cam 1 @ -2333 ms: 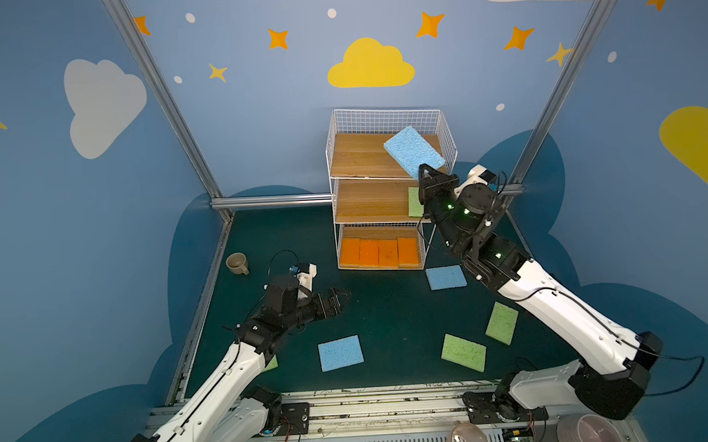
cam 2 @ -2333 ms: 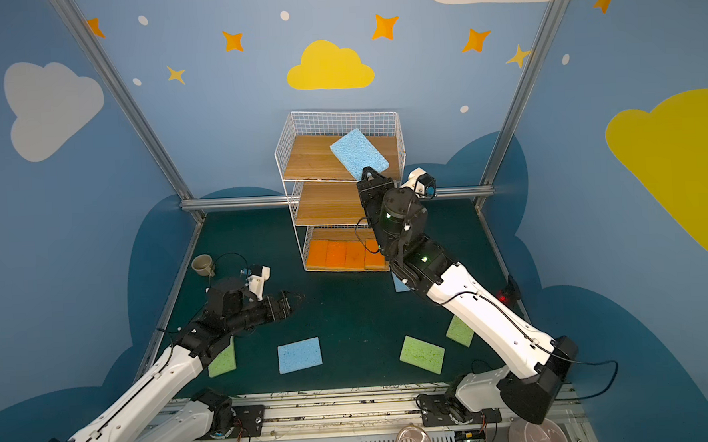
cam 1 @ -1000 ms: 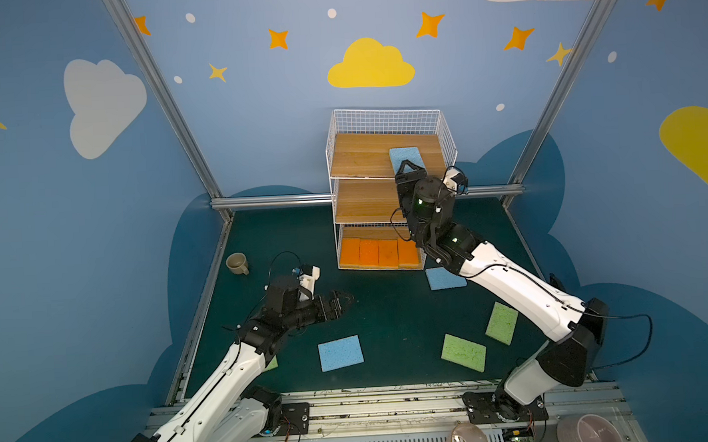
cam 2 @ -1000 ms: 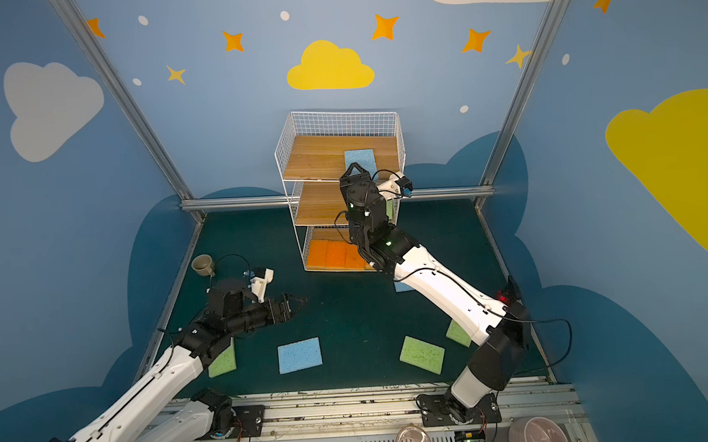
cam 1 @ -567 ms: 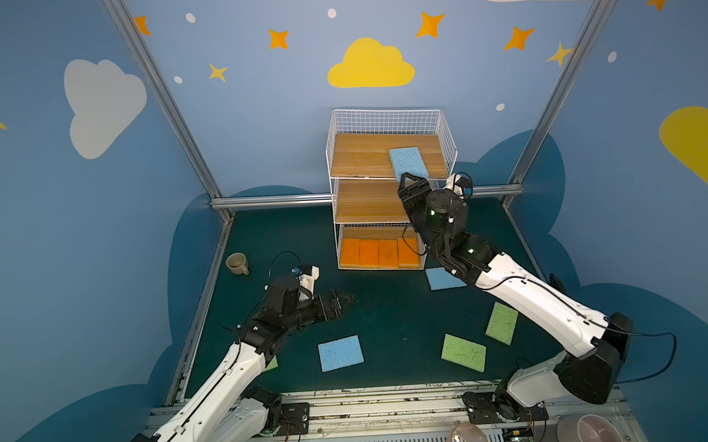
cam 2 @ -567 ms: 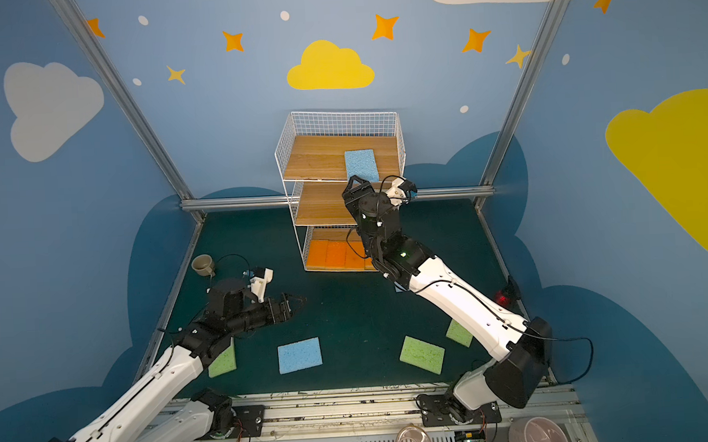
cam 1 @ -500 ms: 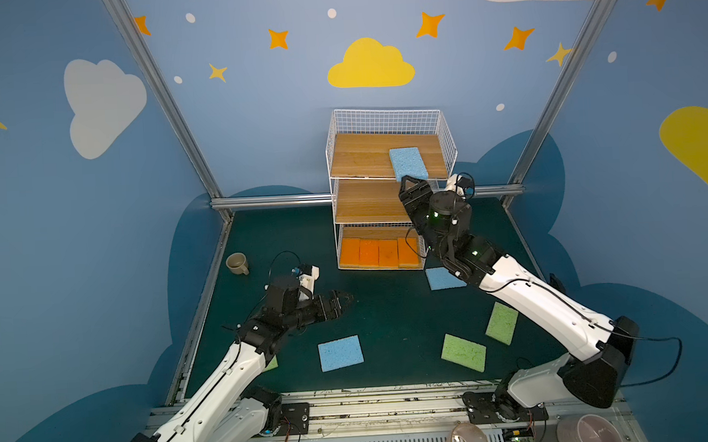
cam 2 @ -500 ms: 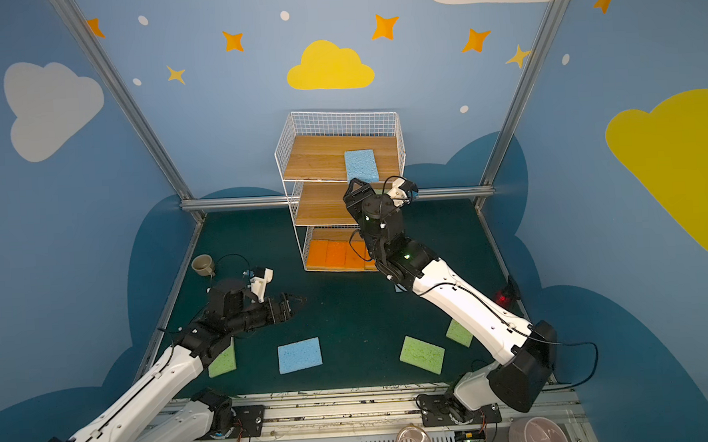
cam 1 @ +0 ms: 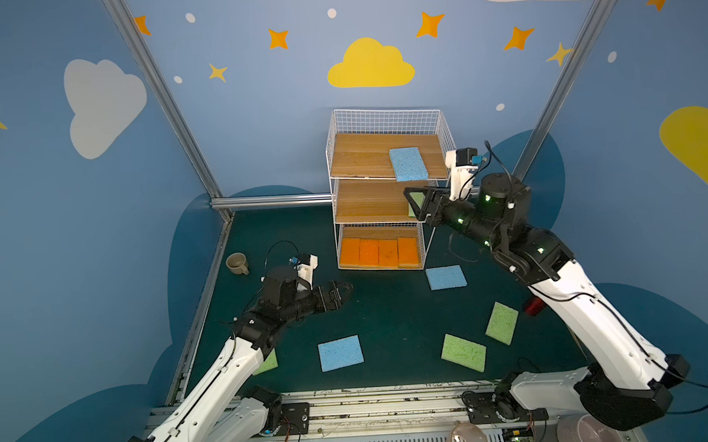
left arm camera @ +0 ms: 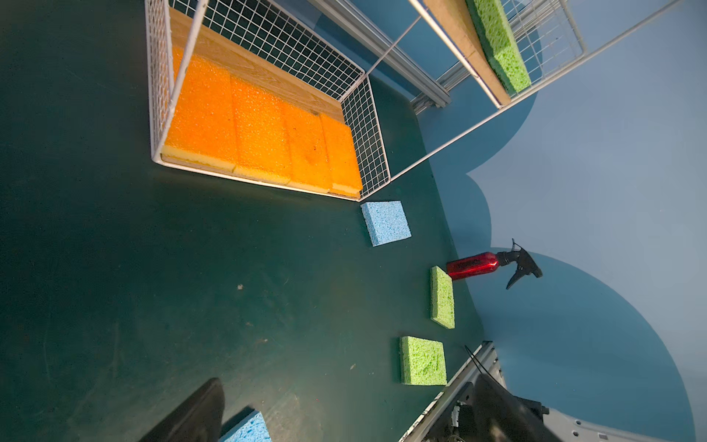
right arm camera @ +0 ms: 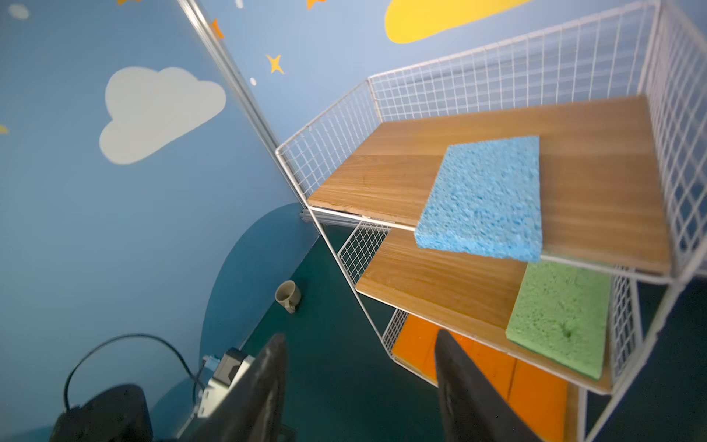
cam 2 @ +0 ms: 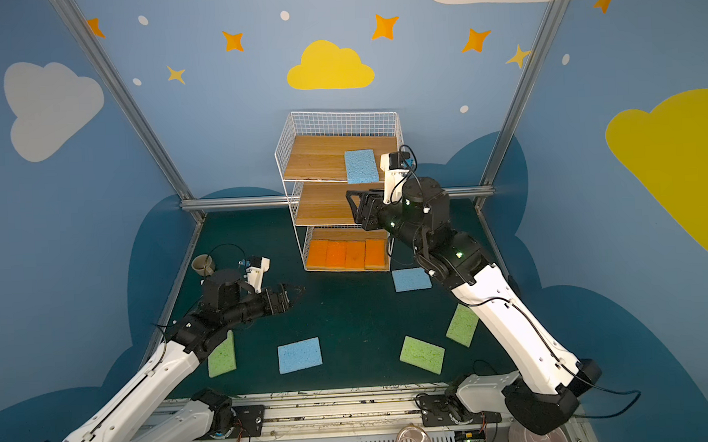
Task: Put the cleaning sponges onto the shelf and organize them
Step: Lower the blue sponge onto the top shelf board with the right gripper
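The shelf point(cam 1: 384, 113) point(cam 2: 320, 157) stands at the back. One blue sponge point(cam 1: 407, 164) point(right arm camera: 486, 199) lies on its top board, overhanging the front edge. A green sponge point(right arm camera: 562, 317) point(left arm camera: 497, 42) lies on the middle board. Several orange sponges point(cam 1: 379, 252) point(left arm camera: 260, 130) fill the bottom board. On the floor lie two blue sponges point(cam 1: 446, 276) point(cam 1: 340, 352) and three green ones point(cam 1: 463, 352) point(cam 1: 501, 322) point(cam 1: 266, 361). My right gripper point(cam 1: 416, 204) point(right arm camera: 359, 336) hangs open and empty just in front of the middle board. My left gripper point(cam 1: 343, 291) point(left arm camera: 344, 398) is open and empty, low over the floor.
A beige mug point(cam 1: 237, 262) sits at the left edge of the floor. A red spray bottle point(left arm camera: 472, 265) point(cam 1: 533, 305) stands by the right wall, behind my right arm. A metal rail point(cam 1: 353, 396) runs along the front.
My right gripper carried the blue sponge onto the top board, let go of it, and drew back down and to the right. The left arm has barely moved.
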Action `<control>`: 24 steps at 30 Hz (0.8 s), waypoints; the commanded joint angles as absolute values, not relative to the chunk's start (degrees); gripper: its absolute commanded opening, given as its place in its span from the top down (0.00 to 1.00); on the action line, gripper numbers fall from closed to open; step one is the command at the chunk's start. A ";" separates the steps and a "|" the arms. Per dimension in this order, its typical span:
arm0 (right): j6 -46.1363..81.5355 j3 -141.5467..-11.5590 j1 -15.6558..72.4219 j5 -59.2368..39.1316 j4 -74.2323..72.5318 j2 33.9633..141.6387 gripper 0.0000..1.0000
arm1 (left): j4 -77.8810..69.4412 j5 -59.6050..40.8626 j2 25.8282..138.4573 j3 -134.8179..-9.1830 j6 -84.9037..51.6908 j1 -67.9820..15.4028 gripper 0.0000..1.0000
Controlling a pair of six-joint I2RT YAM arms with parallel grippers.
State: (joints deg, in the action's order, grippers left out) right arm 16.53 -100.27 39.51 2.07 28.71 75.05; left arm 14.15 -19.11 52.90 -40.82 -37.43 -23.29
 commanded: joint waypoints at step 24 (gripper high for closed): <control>-49.53 -100.81 38.41 8.22 22.21 84.02 0.56 | 12.77 -16.96 55.48 -40.69 -35.60 -23.34 0.00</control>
State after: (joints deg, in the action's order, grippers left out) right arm -46.65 -100.68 38.79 8.51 26.50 83.26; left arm 13.54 -17.30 55.81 -40.82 -36.38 -23.29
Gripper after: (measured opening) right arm 0.440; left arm 0.994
